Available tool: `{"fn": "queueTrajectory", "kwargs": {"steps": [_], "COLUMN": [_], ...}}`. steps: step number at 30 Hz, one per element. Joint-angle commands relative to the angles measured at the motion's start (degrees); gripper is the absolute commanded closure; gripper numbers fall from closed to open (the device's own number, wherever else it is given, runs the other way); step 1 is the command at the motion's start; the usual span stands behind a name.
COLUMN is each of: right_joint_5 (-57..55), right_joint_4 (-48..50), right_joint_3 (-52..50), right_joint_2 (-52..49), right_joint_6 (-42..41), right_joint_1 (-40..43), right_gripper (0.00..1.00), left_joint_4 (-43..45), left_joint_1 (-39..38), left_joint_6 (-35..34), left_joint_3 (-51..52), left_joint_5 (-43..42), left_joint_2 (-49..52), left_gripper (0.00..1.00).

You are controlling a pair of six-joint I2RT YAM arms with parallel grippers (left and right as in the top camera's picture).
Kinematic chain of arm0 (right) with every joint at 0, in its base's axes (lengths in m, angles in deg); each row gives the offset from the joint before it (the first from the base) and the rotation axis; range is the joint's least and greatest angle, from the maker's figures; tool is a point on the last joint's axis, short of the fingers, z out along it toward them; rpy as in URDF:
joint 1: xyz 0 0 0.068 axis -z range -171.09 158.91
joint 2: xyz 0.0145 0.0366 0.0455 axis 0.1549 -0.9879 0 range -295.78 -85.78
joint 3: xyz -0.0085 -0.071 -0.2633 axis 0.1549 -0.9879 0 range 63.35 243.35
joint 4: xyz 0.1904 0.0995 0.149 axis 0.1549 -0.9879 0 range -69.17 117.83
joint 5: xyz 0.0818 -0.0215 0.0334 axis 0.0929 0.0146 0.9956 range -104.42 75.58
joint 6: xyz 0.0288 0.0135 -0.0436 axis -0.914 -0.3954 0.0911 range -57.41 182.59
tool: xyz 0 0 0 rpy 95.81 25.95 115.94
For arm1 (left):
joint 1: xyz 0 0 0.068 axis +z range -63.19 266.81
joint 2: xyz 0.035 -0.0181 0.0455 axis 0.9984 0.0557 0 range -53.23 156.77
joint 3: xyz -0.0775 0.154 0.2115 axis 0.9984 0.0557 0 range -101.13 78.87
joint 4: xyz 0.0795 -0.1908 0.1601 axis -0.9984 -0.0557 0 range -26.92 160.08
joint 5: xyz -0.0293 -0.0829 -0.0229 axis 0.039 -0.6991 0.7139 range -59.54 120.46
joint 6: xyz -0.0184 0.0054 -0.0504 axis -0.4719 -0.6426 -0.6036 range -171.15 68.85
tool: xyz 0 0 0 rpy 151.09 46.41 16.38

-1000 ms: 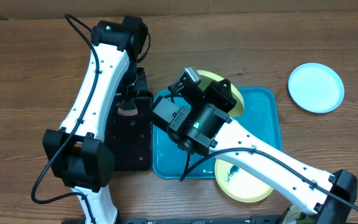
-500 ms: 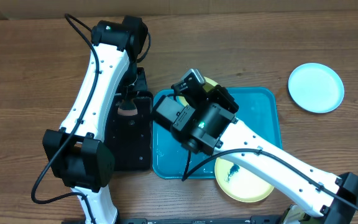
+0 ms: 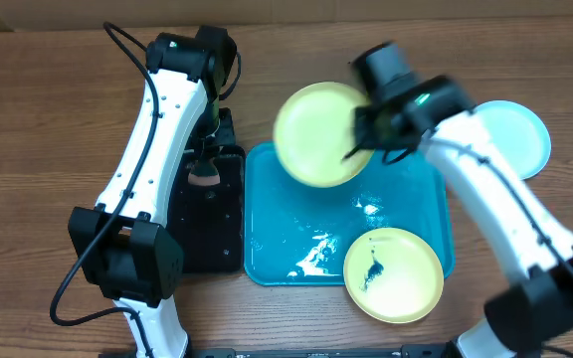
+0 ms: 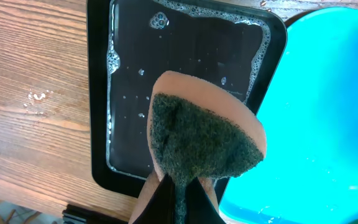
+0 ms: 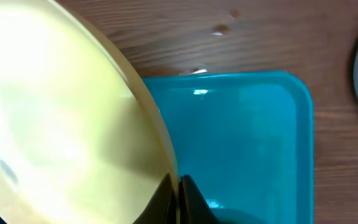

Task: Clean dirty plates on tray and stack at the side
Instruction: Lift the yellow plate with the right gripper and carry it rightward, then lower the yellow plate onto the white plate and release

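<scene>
Plates numbered three in the overhead view. One pale yellow-green plate (image 3: 316, 134) was pinched at its rim by the right jaws, which were closed on its edge. It was held above the far left corner of the turquoise tray (image 3: 296, 214) and showed blurred. In the right wrist view the same plate (image 5: 61, 124) filled the left half of the picture, with the tray (image 5: 241, 137) below it. The second yellow-green plate (image 3: 394, 276), marked with a dark smear at its centre, lay on the tray's near right corner with its edge overhanging the rim. The light blue plate (image 3: 525, 139) sat on the wooden surface (image 3: 48, 119) just beyond the tray's far right corner, partly hidden by the right arm (image 3: 485, 189). White glare streaked the wet tray floor. The left jaws were closed on a sponge (image 4: 204, 140), its dark green scouring face toward the wrist camera. It was held above the black tray (image 4: 166, 62), which held soapy water and lay against the turquoise tray's left side.
</scene>
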State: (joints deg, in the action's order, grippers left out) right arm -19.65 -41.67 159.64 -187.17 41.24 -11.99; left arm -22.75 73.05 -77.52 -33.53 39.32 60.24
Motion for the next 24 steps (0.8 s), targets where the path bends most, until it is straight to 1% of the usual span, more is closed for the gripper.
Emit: {"fn": "queueTrajectory", "kwargs": {"steps": [1, 4, 8, 14, 20, 24], "right_joint_5": [10.03, 14.97, 22.53, 25.49, 25.94, 25.94], "right_joint_4": [0.48, 1.55, 3.28, 4.07, 6.12, 7.63], "right_joint_3": [-0.68, -0.68, -0.68, -0.68, -0.68, -0.68], "right_joint_2": [-3.54, -6.97, -12.37, -18.78, -21.33, -21.33], "right_joint_6": [-1.18, -0.72, 1.92, 2.05, 2.03, 1.81], "right_joint_1": [9.31, 18.56, 30.67, 44.92, 53.88, 56.78], "right_gripper": [0.96, 0.96, 0.96, 0.96, 0.96, 0.96], "left_joint_4": [-0.09, -0.11, -0.11, -0.15, -0.33, -0.28], "left_joint_1": [0.35, 0.35, 0.35, 0.35, 0.35, 0.35], "left_joint_6": [1.14, 1.14, 1.16, 1.14, 1.11, 1.11], "left_joint_3": [-0.57, -0.57, -0.57, -0.57, -0.57, -0.57], "left_joint_5": [0.74, 0.76, 0.76, 0.76, 0.72, 0.74], "left_joint_2": [-1.99, -1.99, -1.99, -1.99, -1.99, -1.99], "left_gripper": [0.96, 0.96, 0.96, 0.96, 0.96, 0.96]}}
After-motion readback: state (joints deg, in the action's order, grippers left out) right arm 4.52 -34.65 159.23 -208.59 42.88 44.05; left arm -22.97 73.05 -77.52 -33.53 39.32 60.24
